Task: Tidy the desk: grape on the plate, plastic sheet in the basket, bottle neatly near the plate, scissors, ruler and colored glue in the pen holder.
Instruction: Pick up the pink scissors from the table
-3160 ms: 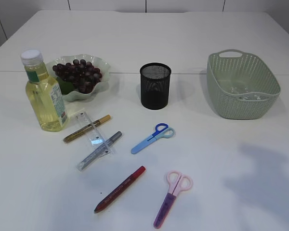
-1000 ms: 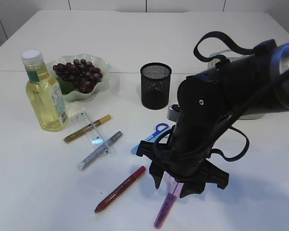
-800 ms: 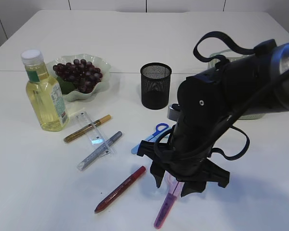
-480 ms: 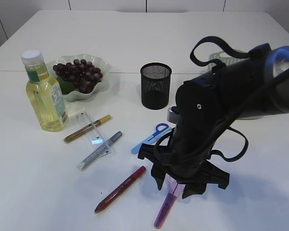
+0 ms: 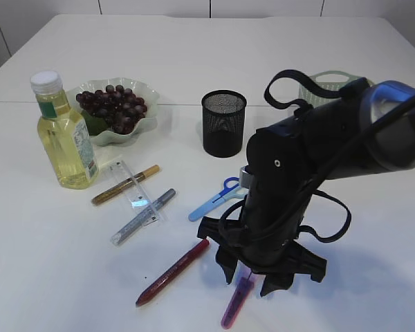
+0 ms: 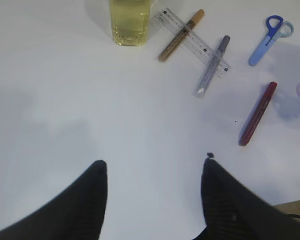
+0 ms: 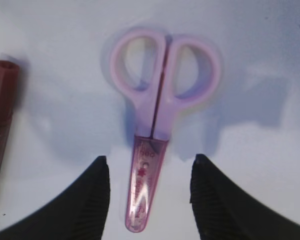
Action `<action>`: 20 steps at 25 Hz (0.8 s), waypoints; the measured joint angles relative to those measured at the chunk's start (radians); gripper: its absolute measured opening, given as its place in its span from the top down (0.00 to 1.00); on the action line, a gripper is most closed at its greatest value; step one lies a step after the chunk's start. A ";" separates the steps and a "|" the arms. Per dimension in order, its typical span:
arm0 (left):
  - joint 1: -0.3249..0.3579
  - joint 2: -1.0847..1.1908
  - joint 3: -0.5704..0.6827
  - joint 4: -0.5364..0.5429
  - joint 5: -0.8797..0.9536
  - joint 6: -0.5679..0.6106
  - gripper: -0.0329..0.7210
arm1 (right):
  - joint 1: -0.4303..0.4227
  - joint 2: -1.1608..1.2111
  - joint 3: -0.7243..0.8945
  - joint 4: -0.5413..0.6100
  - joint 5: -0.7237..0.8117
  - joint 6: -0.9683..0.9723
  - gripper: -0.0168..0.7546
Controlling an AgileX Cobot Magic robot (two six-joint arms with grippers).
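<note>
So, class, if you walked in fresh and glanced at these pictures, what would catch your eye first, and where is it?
First, the big black right arm at front right, its open pincer poised straddling the pink scissors lying flat on the white table. Next, the bottle of yellow liquid at far left, beside the plate of dark grapes. Between them, pens and a ruler lie scattered before the black mesh pen holder.

We see a white table (image 5: pixel 48 277). At upper left stand a bottle (image 5: pixel 63 134) and a plate (image 5: pixel 149 104); at top centre a pen holder (image 5: pixel 223 123); a basket (image 5: pixel 330 81) at upper right. Mid-frame lie a ruler (image 5: pixel 133 191), gold glue (image 5: pixel 124 185), silver glue (image 5: pixel 142 216), blue scissors (image 5: pixel 216 199); lower centre, red glue (image 5: pixel 171 272) and pink scissors (image 5: pixel 235 303).
</note>
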State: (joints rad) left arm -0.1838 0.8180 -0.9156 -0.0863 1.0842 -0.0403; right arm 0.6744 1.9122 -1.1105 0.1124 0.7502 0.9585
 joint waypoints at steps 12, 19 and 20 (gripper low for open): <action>0.000 0.000 0.000 0.000 0.000 0.000 0.42 | 0.000 0.016 0.000 -0.005 -0.001 0.000 0.44; 0.000 0.000 0.000 0.000 0.000 0.000 0.43 | 0.000 0.019 -0.001 -0.008 -0.018 0.000 0.44; 0.000 0.000 0.000 0.000 0.000 0.000 0.43 | 0.000 0.019 -0.001 -0.008 -0.022 0.000 0.44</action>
State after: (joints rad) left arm -0.1838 0.8180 -0.9156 -0.0863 1.0842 -0.0403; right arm 0.6744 1.9313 -1.1114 0.1047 0.7279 0.9585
